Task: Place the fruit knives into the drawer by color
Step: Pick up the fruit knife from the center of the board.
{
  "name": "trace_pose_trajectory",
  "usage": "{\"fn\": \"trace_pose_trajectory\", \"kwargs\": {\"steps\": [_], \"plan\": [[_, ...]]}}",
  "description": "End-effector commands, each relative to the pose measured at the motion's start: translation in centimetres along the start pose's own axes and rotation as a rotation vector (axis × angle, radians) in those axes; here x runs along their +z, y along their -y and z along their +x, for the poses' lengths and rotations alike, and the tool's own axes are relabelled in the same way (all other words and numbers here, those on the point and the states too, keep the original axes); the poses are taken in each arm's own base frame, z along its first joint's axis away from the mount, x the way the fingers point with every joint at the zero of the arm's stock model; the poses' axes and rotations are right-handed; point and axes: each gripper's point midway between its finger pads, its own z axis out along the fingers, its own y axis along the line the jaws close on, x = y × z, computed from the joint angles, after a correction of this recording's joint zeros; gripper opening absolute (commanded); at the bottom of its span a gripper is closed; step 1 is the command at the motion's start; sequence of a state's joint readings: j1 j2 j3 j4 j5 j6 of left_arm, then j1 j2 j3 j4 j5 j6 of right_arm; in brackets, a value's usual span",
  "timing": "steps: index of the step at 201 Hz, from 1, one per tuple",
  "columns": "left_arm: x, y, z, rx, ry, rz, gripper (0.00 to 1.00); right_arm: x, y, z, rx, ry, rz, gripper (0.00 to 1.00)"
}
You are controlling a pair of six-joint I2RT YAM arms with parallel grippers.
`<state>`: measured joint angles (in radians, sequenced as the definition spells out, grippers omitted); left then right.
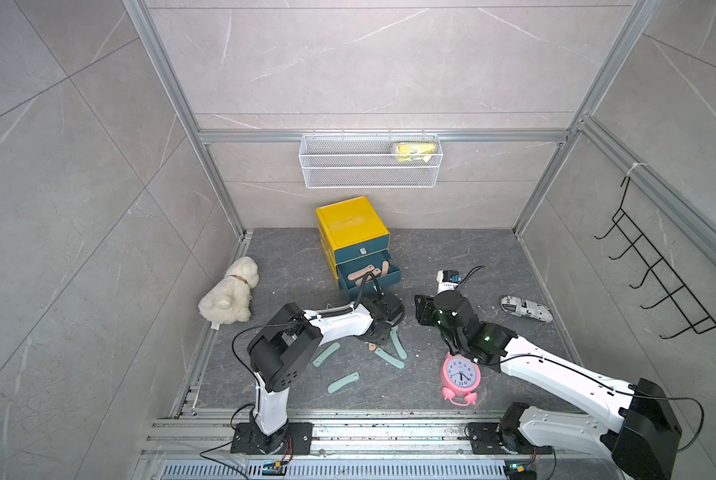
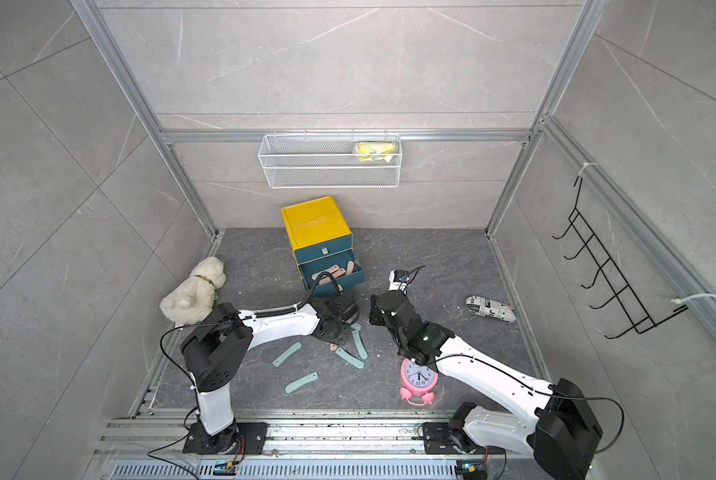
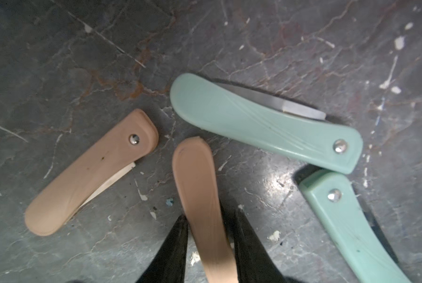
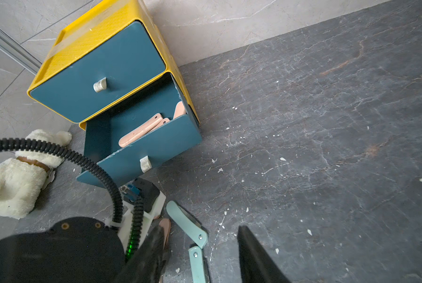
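One pink knife (image 3: 200, 196) and one teal knife (image 3: 347, 220) run past the left wrist view's edge.

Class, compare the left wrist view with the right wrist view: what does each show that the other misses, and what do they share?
Only the left wrist view: the left gripper closing on a pink knife, and a second pink knife lying whole beside it.
Only the right wrist view: the yellow cabinet, its open drawer holding pink knives, and a plush dog.
Both: two mint knives meeting end to end on the dark floor.
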<state>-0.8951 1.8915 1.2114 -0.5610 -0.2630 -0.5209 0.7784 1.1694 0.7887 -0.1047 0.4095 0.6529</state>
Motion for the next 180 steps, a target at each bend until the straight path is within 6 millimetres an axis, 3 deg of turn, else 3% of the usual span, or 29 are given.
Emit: {"fn": "trace_pose_trajectory", "kwargs": {"steps": [1, 55, 79, 112, 147, 180], "plan": [[0.0, -1.6, 1.2, 0.032, -0.022, -0.075, 0.26, 0.1, 0.3, 0.2, -0.001, 0.003, 0.015, 0.51], [-2.2, -1.8, 0.7, -0.021, 0.054, -0.027, 0.16, 0.0, 0.0, -0.1, 0.004, 0.008, 0.009, 0.51], [-5.5, -2.2, -0.5, -0.048, 0.119, 0.002, 0.15, 0.0, 0.1, 0.0, 0.010, 0.006, 0.011, 0.51], [-11.4, -3.2, -2.6, -0.085, 0.252, 0.041, 0.15, 0.1, 0.0, -0.1, 0.017, 0.010, 0.009, 0.51], [-17.8, -4.3, -7.3, -0.075, 0.411, 0.052, 0.16, 0.4, -0.3, -0.1, 0.026, 0.005, 0.001, 0.51], [-19.5, -6.7, -13.7, -0.117, 0.539, 0.037, 0.16, 0.9, -0.6, 0.2, 0.029, -0.010, 0.001, 0.51]]}}
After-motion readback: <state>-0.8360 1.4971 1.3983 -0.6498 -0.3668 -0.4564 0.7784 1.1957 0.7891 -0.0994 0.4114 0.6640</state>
